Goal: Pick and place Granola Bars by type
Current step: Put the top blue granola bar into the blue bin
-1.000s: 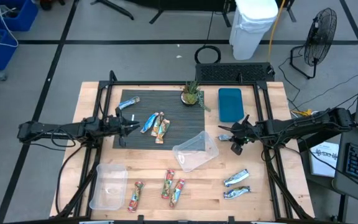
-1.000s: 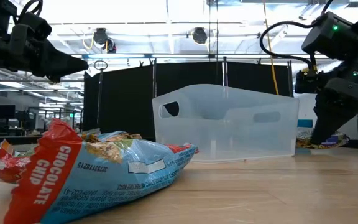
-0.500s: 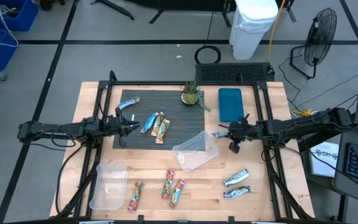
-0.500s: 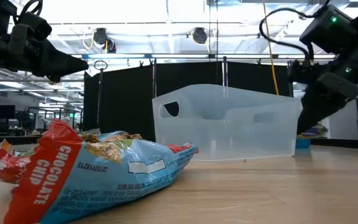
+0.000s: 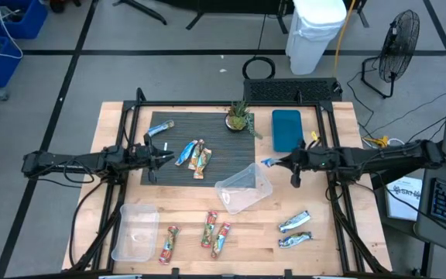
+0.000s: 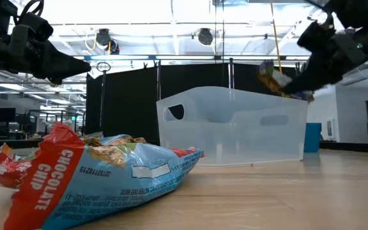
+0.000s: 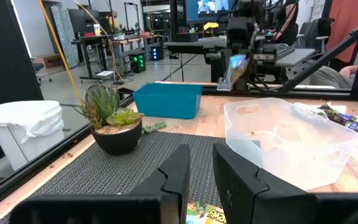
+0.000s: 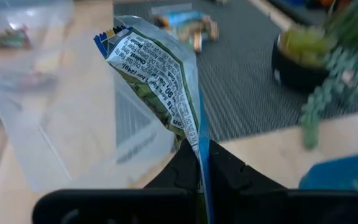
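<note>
My right gripper (image 5: 276, 162) is shut on a silvery-blue granola bar (image 8: 160, 74) and hovers by the right rim of the tilted clear bin (image 5: 244, 188). The low view shows that bar (image 6: 270, 73) above the bin's rim (image 6: 235, 92). My left gripper (image 5: 167, 159) hangs over the dark mat (image 5: 207, 124) with a narrow gap between its fingers, touching nothing. Four bars (image 5: 193, 155) lie on the mat. Three orange-red-green bars (image 5: 211, 232) and two silvery ones (image 5: 294, 230) lie flat on the wood near the front edge. My right gripper pinches the bar's wrapper by one end (image 8: 194, 134) between its two fingers. It comes nearly level from the table's right side. The bar is lifted clear and sticks out beyond the fingertips toward the clear bin, slanting upward.
A second clear bin (image 5: 135, 231) sits at the table's near left. A small potted plant (image 5: 240, 118) and a teal box (image 5: 287, 129) stand near the far edge. In the low view a chocolate chip bar (image 6: 101, 172) lies close in front.
My right gripper has risen and moved toward the table's left, toward the clear bin, tipping from pointing down to nearly level. The bar it holds has come off the table and now hangs in the air beside the bin's rim.
</note>
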Robot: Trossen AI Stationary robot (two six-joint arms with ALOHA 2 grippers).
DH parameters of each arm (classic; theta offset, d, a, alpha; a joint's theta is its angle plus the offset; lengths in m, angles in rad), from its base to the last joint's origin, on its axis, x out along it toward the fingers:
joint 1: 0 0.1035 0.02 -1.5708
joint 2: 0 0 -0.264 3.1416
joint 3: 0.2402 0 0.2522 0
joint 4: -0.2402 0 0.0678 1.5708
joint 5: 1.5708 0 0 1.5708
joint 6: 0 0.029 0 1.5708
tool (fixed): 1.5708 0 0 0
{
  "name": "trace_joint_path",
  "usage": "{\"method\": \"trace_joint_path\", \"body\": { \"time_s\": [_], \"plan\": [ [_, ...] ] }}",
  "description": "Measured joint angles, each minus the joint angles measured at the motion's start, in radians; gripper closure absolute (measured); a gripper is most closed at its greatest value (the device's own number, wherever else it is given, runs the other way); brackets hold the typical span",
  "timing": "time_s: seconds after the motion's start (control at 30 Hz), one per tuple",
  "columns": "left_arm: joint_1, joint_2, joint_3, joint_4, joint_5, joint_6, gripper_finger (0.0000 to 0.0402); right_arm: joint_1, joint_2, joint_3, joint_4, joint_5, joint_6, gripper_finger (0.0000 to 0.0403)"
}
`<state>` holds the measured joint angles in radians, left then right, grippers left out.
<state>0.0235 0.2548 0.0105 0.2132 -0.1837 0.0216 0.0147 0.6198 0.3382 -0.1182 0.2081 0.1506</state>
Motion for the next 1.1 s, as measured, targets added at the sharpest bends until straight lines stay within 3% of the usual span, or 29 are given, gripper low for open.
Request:
{"method": "trace_joint_path", "body": {
  "time_s": [0.43,0.67,0.8,1.1],
  "plan": [
    [0.000,0.000,0.000,0.000,0.000,0.000,0.0325,0.000,-0.105,-0.045,0.265,0.000,-0.221,0.0394],
    [0.000,0.000,0.000,0.000,0.000,0.000,0.0325,-0.014,-0.107,-0.132,0.537,0.006,-0.305,0.0394],
    [0.000,0.000,0.000,0.000,0.000,0.000,0.0325,-0.051,-0.108,-0.158,0.682,0.071,-0.348,0.0394],
    [0.000,0.000,0.000,0.000,0.000,0.000,0.0325,-0.183,-0.126,-0.145,0.727,0.105,-0.359,0.0394]
  ]
}}
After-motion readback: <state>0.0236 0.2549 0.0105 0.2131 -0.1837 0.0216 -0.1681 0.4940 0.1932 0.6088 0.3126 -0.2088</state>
